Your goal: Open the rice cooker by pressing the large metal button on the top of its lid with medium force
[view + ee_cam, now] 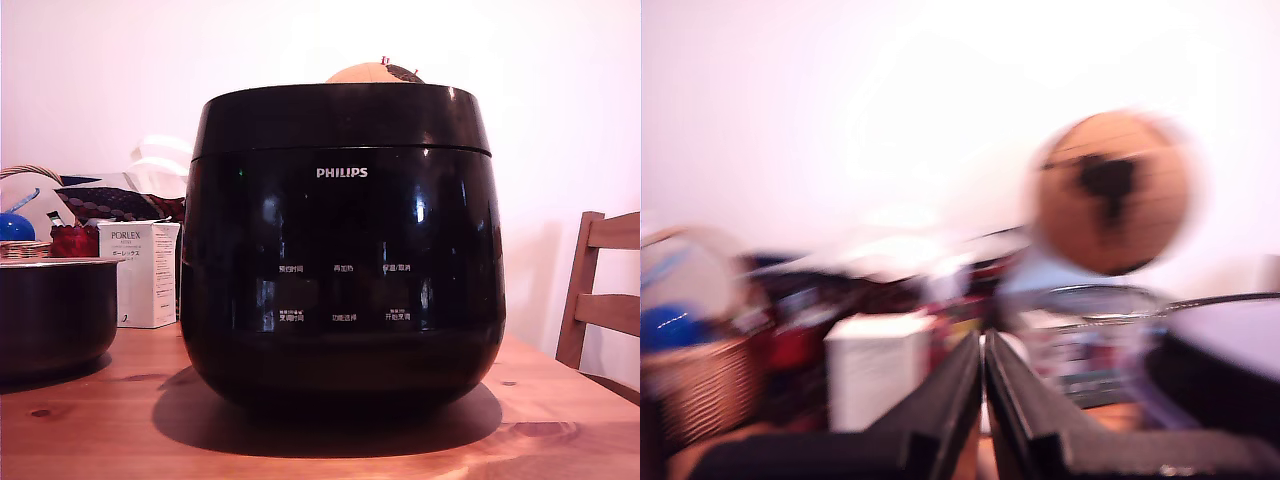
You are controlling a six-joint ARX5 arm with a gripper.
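From my exterior view the rice cooker (343, 245) fills the middle of the wooden surface (120, 430), standing upright near its front edge with the white PHILIPS logo and the rows of small white labels facing me. The lid (342, 120) is down, its seam running level round the body. Just above the lid I can see the top of an orange-brown globe (375, 72) behind the cooker.

Toward the exterior view's left edge of the surface sits a dark metal pot (52, 315) with a pale rim, apart from the cooker. Behind it, between pot and cooker, stands a white PORLEX box (145, 272), and further back a wicker basket (25, 210) with a blue object in it. A wooden chair (600, 300) shows past the surface's edge at the exterior view's right.

My wrist view is badly blurred. The gripper (983, 385) has its two black fingers (940, 400) drawn together, only a thin slit between them, with nothing held. Beyond them I make out the white box, the basket and the globe. The arm does not appear in the exterior view.
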